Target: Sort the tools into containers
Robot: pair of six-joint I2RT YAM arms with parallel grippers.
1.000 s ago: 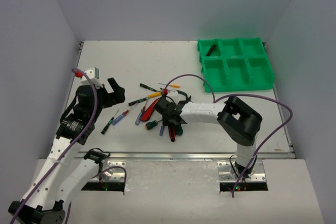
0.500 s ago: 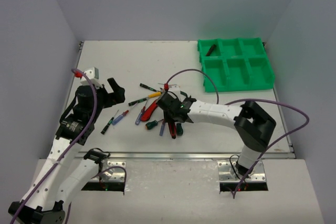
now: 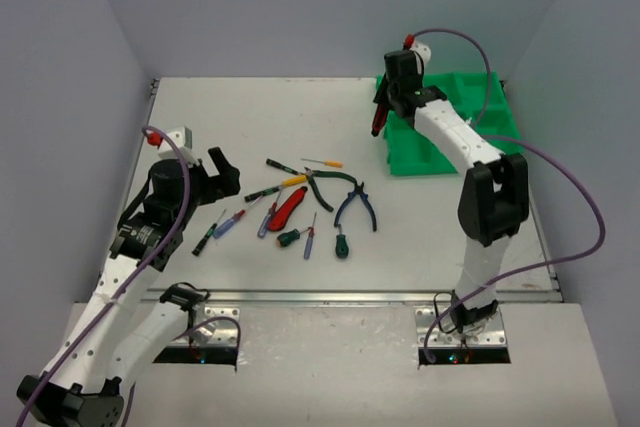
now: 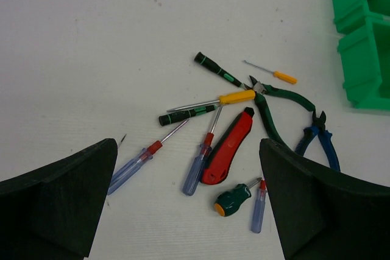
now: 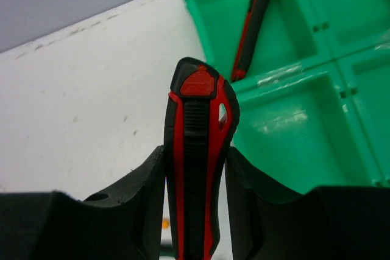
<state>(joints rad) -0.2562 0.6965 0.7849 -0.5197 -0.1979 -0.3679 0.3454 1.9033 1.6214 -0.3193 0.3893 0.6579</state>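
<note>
Now my right gripper (image 5: 195,178) pinches the cutter (image 5: 197,111) at the tray (image 5: 292,141) edge, to join its twin (image 5: 251,25) inside; left gripper (image 4: 189,205) spread.

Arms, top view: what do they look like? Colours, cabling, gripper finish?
Both the left arm and right arm have white links with bulky black joint housings. A purple cable loops loosely along each. The left gripper and right gripper are matte black. Small white markings visible on the left wrist.

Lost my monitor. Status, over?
Left hand open by the pile. Right hand shut on red-black tool at tray's left edge. One tool already in far-left compartment. Nothing blocking.
</note>
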